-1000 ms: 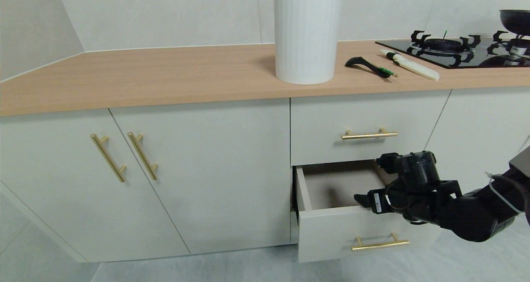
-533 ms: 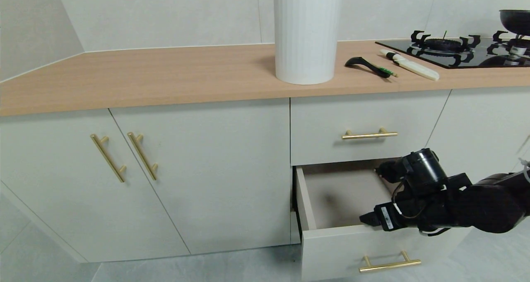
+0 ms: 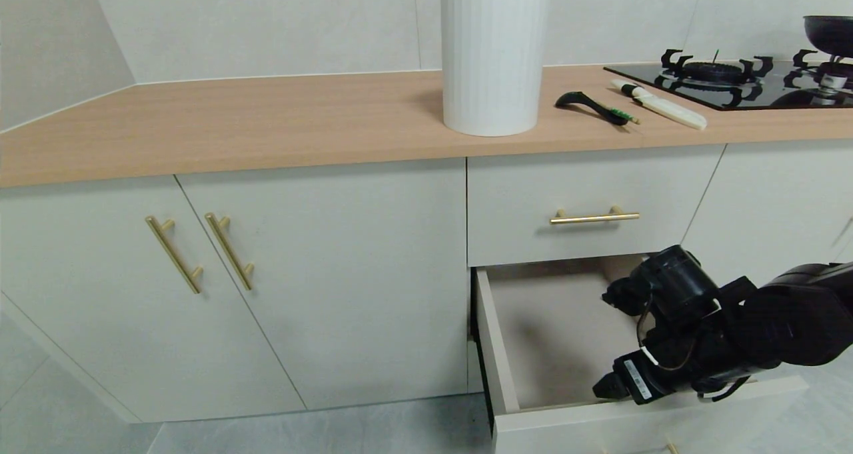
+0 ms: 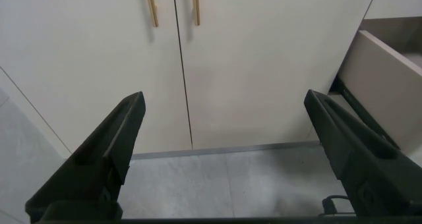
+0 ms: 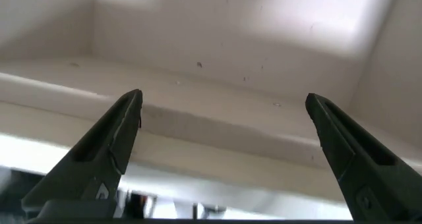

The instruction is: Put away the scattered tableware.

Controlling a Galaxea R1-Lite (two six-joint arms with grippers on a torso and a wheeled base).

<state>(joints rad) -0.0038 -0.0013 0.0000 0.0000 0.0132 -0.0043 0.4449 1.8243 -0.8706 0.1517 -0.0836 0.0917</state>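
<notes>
While right claw (image 5: pixel 224 100) and left claw (image 4: pixel 224 97) gape — black ladle (image 3: pixel 590 104), white knife (image 3: pixel 660 105), pale open drawer (image 3: pixel 494 337).

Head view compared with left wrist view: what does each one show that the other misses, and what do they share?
Only the head view: the worktop with white vase, black ladle and knife, and the right arm's open fingers at the drawer. Only the left wrist view: the left arm's open fingers. Both: the cupboard doors' gold handles, the floor, and the open drawer's side wall.
</notes>
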